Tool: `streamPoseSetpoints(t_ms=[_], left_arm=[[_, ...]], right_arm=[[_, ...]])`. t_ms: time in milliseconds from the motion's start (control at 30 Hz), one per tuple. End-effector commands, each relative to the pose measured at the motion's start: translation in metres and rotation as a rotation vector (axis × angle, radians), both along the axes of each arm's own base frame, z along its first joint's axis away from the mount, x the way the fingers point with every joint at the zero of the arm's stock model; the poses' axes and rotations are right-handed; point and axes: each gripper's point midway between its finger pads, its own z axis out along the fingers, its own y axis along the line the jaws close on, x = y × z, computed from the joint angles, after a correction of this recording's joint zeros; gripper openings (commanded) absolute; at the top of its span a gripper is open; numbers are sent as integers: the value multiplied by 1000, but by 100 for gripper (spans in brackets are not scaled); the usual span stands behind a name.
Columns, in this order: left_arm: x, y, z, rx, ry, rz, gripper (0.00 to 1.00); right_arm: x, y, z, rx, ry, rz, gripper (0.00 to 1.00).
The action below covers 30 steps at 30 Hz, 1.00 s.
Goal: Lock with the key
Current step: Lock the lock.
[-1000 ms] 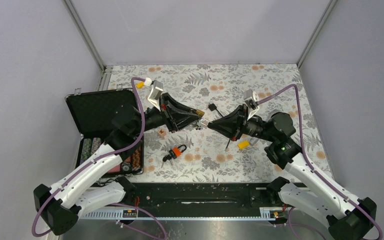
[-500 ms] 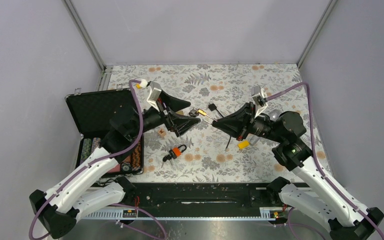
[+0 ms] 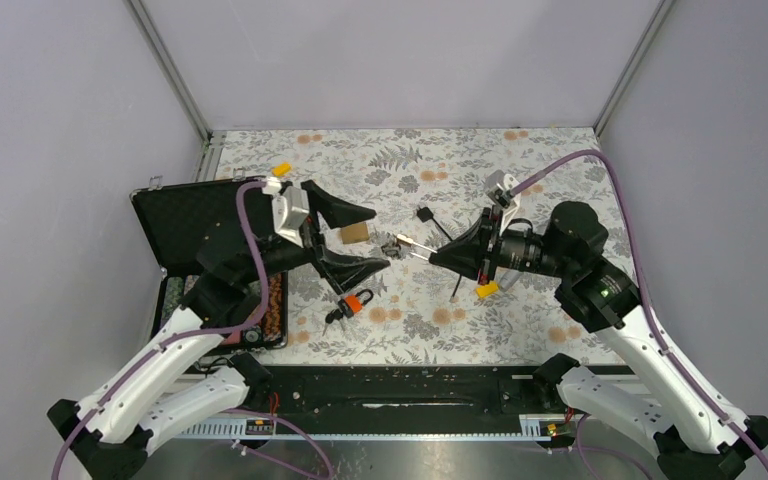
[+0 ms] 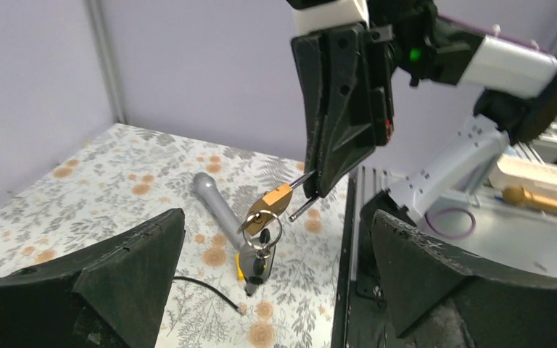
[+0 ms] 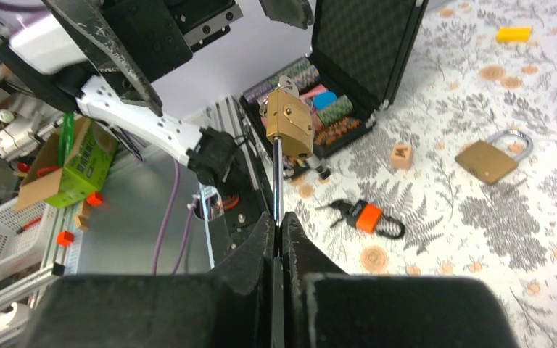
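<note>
The small brass lock [image 5: 290, 119] hangs in the air above the table's middle. My right gripper [image 5: 277, 232] is shut on one leg of its silver shackle [image 5: 278, 181]. In the left wrist view the lock [image 4: 275, 201] tilts down from the right gripper [image 4: 319, 190]. A silver key [image 4: 247, 222] sits in it, with a ring and another key dangling below. My left gripper [image 3: 380, 237] is open wide just left of the lock [image 3: 391, 243], with nothing between its fingers [image 4: 123, 268].
A second, larger brass padlock [image 5: 489, 159] lies on the flowered cloth. An orange-and-black padlock with keys in it lies near the front. An open black case [image 3: 195, 220] with chips stands at left. A wooden cube [image 5: 401, 154], a yellow block [image 3: 281, 170] and a grey tool [image 4: 216, 206] lie about.
My left gripper has opened wide and drawn back to the left, off the key. The right gripper, still clamped on the shackle, has shifted slightly with the lock.
</note>
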Motion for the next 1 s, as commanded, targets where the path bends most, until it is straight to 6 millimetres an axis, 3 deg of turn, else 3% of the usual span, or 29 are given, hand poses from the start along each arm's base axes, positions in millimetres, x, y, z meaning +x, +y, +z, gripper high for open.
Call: streamPoseSetpoints(t_ms=[0,267,533,600,733,967], left_arm=[[-19,-16,-15,71,-91,-186,99],[-13,-44,-39,124,-36,-343,96],[-19,-61,-68,197,12,-494,61],[-13,-63,-77,233,30,-476,53],[0,-60,-95,329,75,-396,52],[22,-53,-97,372,106,-259,48]], right_arm=[[-6,-11,-10,-113,-51,12,0],[-10,-18,-30,-237,-40,45,0],[-3,-23,-40,-333,-20,33,0],[-2,-25,-40,-344,-26,26,0],[0,-29,-40,-364,-39,7,0],[2,-31,-42,-381,-28,-13,0]])
